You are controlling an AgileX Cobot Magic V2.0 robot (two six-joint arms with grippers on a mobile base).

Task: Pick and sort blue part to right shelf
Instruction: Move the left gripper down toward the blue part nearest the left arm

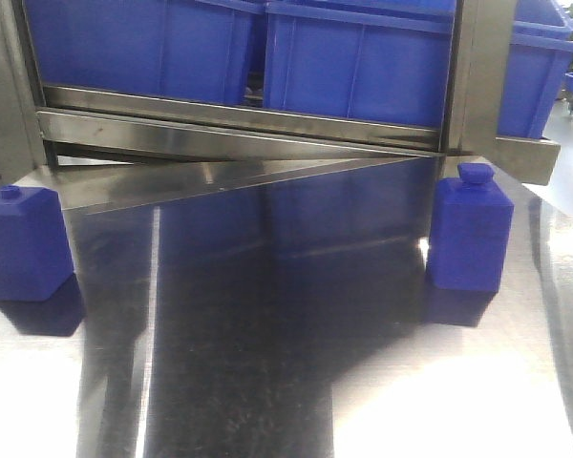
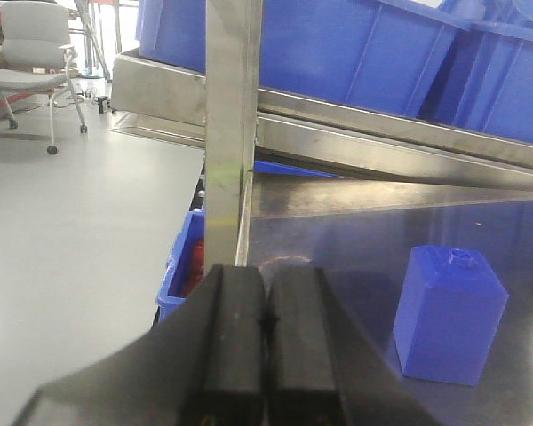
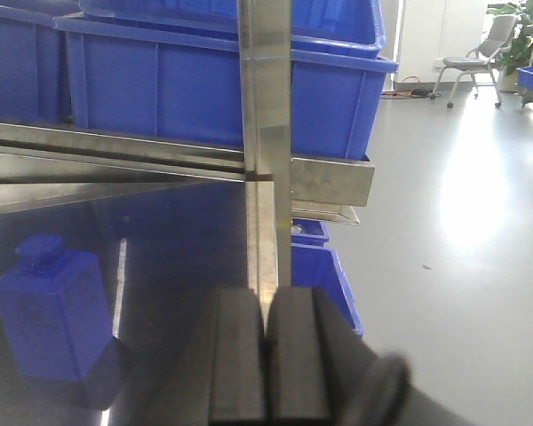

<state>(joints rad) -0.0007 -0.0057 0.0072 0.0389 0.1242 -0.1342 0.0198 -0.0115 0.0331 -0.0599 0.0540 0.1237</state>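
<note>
Two blue bottle-shaped parts stand upright on the steel table: one at the left edge [image 1: 24, 243], one at the right [image 1: 470, 234]. Behind them is the shelf rack, with a brushed-metal front rail [image 1: 239, 129] and large blue bins [image 1: 353, 67]. My left gripper [image 2: 266, 273] is shut and empty, with the left part [image 2: 449, 312] to its right and apart from it. My right gripper [image 3: 266, 295] is shut and empty, with the right part [image 3: 53, 306] to its left and apart from it. Neither gripper shows in the front view.
A steel upright post stands just ahead of each gripper [image 2: 231, 133] [image 3: 265, 133]. Lower blue bins sit beyond the table's edges [image 2: 182, 266] [image 3: 324, 266]. Grey floor and office chairs [image 2: 35, 53] [image 3: 471, 49] lie to both sides.
</note>
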